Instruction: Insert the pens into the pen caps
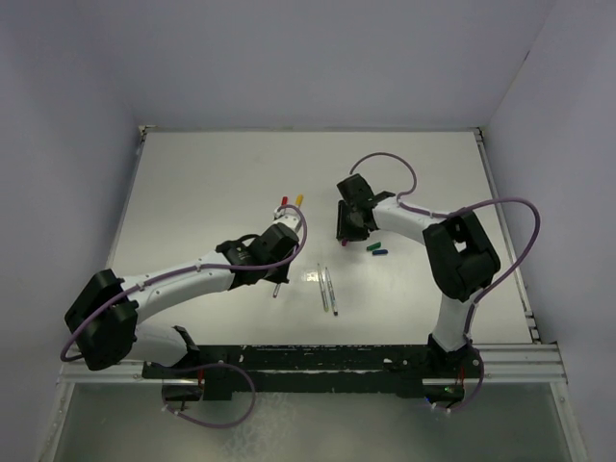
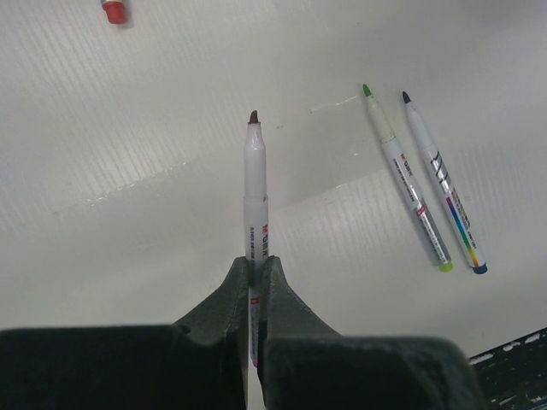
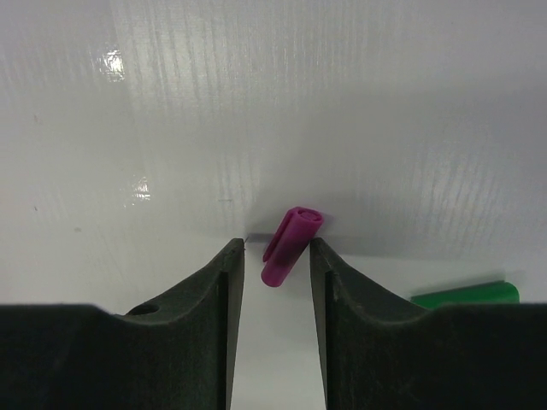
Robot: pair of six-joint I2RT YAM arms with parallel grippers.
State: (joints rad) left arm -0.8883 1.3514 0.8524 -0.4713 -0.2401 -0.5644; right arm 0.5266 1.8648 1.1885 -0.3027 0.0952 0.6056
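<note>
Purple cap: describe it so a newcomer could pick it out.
Start at the right claw, right of centre on the table. The purple cap lies on the table between its open fingers. The green cap nearby lies outside them.

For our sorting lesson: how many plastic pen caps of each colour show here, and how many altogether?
red plastic pen cap: 1
yellow plastic pen cap: 1
purple plastic pen cap: 1
green plastic pen cap: 1
dark blue plastic pen cap: 1
Total: 5

Left pincer [image 2: 255, 263] clamped on pen [image 2: 255, 171]; right pincer [image 3: 276, 249] fingers apart; both arms extended forward
</note>
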